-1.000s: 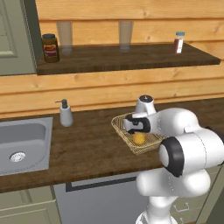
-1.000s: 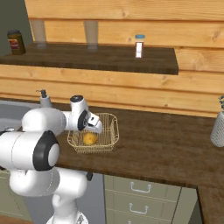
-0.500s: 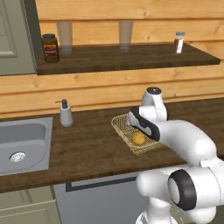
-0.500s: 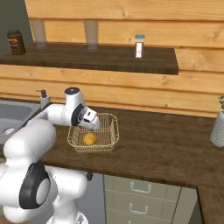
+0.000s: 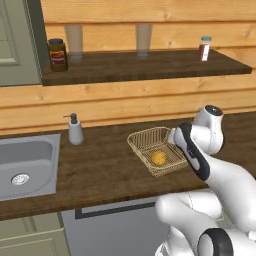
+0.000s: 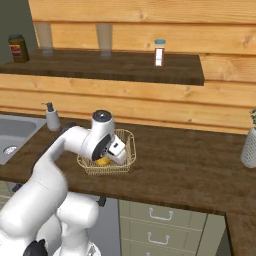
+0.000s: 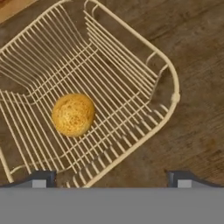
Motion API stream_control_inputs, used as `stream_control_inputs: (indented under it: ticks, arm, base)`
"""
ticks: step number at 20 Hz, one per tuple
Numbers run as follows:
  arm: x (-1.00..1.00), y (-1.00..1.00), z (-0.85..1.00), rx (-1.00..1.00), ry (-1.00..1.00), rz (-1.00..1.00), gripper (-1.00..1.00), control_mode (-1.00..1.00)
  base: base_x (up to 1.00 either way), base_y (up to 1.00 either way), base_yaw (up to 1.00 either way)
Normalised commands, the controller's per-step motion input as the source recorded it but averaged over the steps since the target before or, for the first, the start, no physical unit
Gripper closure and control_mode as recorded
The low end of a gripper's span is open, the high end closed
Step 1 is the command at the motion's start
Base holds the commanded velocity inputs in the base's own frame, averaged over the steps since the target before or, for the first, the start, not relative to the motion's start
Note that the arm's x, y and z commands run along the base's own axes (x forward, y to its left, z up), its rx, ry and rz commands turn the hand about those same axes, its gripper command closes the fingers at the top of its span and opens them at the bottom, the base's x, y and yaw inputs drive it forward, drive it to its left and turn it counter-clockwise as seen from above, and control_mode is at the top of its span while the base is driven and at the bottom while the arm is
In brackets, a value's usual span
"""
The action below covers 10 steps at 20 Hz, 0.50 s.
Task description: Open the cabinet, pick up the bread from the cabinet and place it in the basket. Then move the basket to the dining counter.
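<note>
My claw (image 7: pixel 109 177) is spread wide and empty, hanging just above the basket (image 7: pixel 173 85) and looking straight down into it. The bread (image 7: pixel 73 114) lies on the basket's mesh floor, toward the left fingertip's side in the hand view. The basket sits on the dark wood desk (image 5: pixel 100 170), right of the sink (image 5: pixel 22 167). What matters next, I judge: the nearest rim runs diagonally between my two fingertips, from lower left to upper right, so I should roll the wrist to straddle that rim wire before closing.
</note>
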Motion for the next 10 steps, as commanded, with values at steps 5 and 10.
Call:
stream_control_inputs:
  ticks: [5,10]
  arm:
    - [0.14,-0.69,0.00,0.29,0.09,-0.14,-1.00,-1.00]
    - [0.13,-0.51,0.00,0.17,0.08,-0.13,-1.00,-1.00]
  base:
    - [0.00,0.00,0.00]
    - [0.00,0.00,0.00]
